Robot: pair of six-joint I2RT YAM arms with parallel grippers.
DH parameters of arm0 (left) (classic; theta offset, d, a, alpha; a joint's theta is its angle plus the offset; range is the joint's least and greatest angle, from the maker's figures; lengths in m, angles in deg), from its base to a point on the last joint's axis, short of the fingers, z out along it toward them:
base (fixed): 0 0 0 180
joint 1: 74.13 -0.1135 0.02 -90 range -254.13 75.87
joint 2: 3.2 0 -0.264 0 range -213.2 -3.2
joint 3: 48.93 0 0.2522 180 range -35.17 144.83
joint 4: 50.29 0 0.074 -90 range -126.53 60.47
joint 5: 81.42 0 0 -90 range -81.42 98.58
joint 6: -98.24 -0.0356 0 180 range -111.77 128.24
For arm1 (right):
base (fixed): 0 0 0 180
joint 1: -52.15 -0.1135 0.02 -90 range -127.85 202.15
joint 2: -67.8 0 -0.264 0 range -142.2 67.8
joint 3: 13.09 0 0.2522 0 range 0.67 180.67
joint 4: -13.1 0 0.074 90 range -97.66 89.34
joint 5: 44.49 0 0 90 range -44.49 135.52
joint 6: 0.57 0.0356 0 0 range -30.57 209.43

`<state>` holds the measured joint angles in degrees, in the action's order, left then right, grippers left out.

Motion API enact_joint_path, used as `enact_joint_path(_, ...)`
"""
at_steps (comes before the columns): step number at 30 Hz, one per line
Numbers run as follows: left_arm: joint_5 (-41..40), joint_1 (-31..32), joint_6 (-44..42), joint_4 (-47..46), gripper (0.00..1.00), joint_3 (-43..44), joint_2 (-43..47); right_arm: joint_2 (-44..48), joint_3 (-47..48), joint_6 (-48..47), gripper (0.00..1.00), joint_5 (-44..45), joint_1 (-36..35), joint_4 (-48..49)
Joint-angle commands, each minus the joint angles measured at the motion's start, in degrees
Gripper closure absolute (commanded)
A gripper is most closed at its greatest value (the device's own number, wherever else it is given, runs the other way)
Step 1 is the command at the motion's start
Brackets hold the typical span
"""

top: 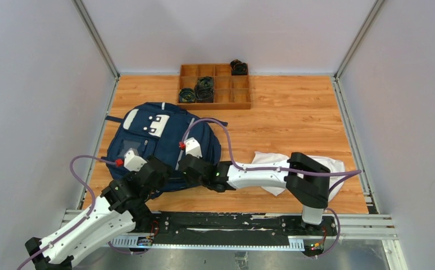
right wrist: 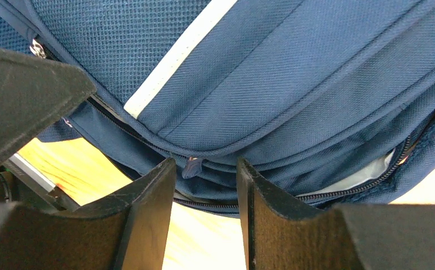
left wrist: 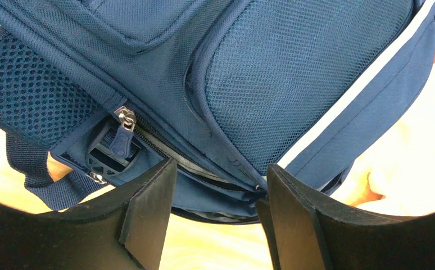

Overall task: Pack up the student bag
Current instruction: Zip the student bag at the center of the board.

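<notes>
The student bag (top: pixel 153 132), navy with light grey stripes and a grey-white patch, lies flat on the left of the wooden table. Both grippers sit at its near edge. My left gripper (top: pixel 148 171) is open; in the left wrist view (left wrist: pixel 220 169) its fingertips straddle the bag's (left wrist: pixel 294 67) zippered seam, to the right of a metal zipper pull (left wrist: pixel 126 119). My right gripper (top: pixel 190 166) is open too; in the right wrist view (right wrist: pixel 204 164) a small blue pull tab (right wrist: pixel 191 167) hangs between its fingertips, against the bag (right wrist: pixel 316 73). Grey lining (right wrist: pixel 367 171) shows through a gap in the zipper.
A white cloth garment (top: pixel 325 166) lies on the right, partly under my right arm. A wooden compartment tray (top: pixel 215 106) stands at the back with dark rolled items (top: pixel 204 90) in some cells. Metal frame rails and walls border the table.
</notes>
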<state>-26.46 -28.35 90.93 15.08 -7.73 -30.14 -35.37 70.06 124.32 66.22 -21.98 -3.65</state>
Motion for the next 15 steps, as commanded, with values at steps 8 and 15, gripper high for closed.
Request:
enact_joint_path(8,-0.29,-4.82,-7.42,-0.71,0.41,4.01,-5.40,-5.12,2.11,-2.09,0.52,9.72,-3.30,0.17)
enact_joint_path(15,3.19,-8.08,-11.32,-6.86,0.48,2.48,-6.36,-5.50,2.71,-1.62,0.75,13.11,-3.26,-1.24)
